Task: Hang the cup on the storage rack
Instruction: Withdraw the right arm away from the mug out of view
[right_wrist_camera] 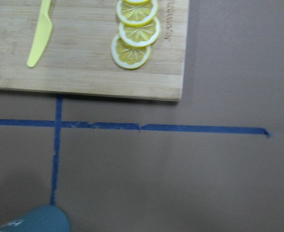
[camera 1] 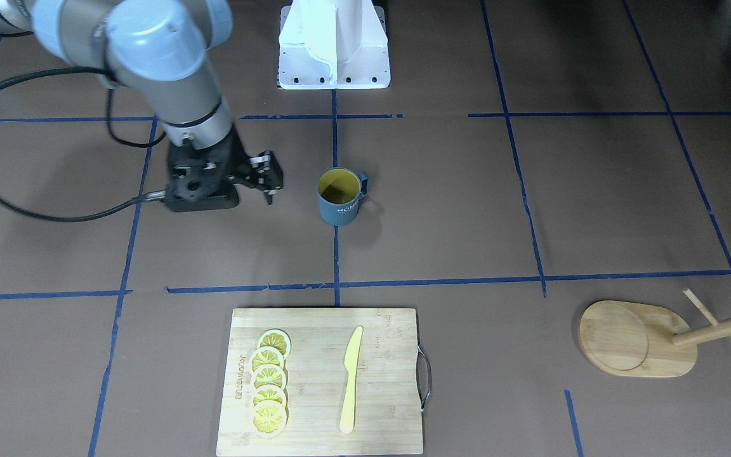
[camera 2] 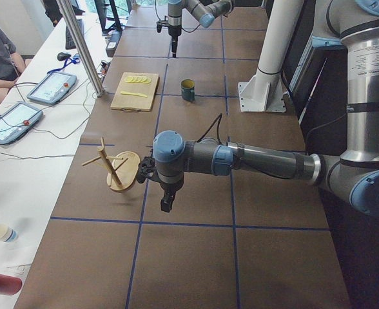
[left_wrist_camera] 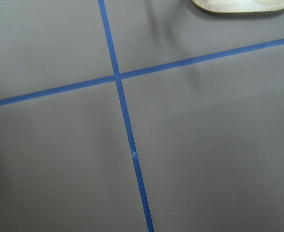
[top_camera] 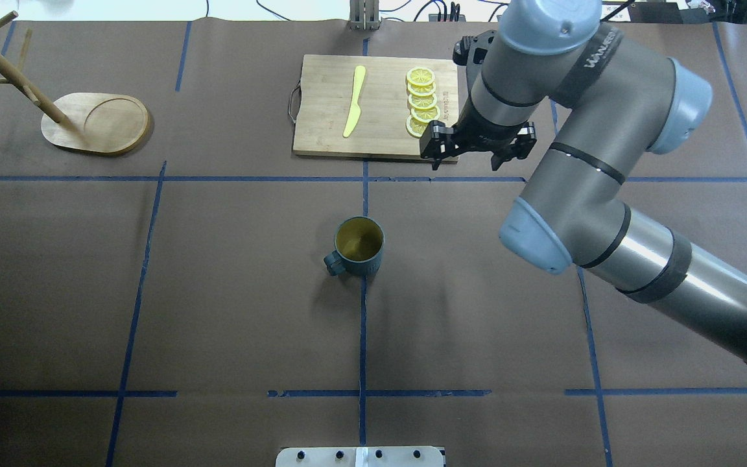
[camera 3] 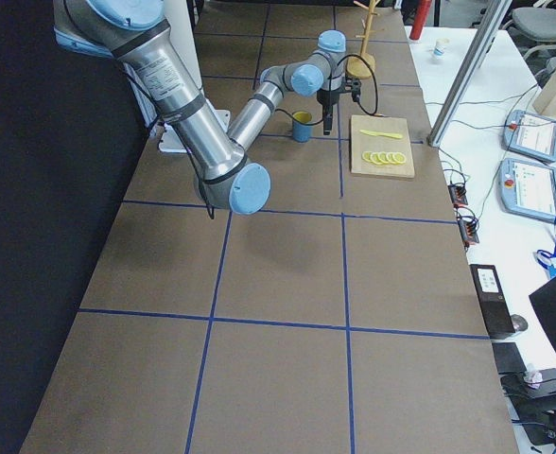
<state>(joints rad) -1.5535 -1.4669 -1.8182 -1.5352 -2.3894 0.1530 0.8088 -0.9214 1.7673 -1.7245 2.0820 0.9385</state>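
Seeing the cup (top_camera: 359, 243) sitting upright mid-table, well apart from the storage rack (top_camera: 62, 130) far left; spotting the right gripper (top_camera: 466, 163) hovering right of it, gaping wide, empty; not managing to tell the left gripper (camera 2: 167, 205).

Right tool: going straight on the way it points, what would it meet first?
The right tool points down, so probably the bare table, by the blue tape between cup and cutting board.

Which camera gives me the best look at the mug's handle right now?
Overhead exterior: the mug stands unobstructed, its handle plainly pointing toward the robot's left. Front-facing shows it too. Both side views show the mug tiny; the right wrist camera catches only its edge; the left wrist none.
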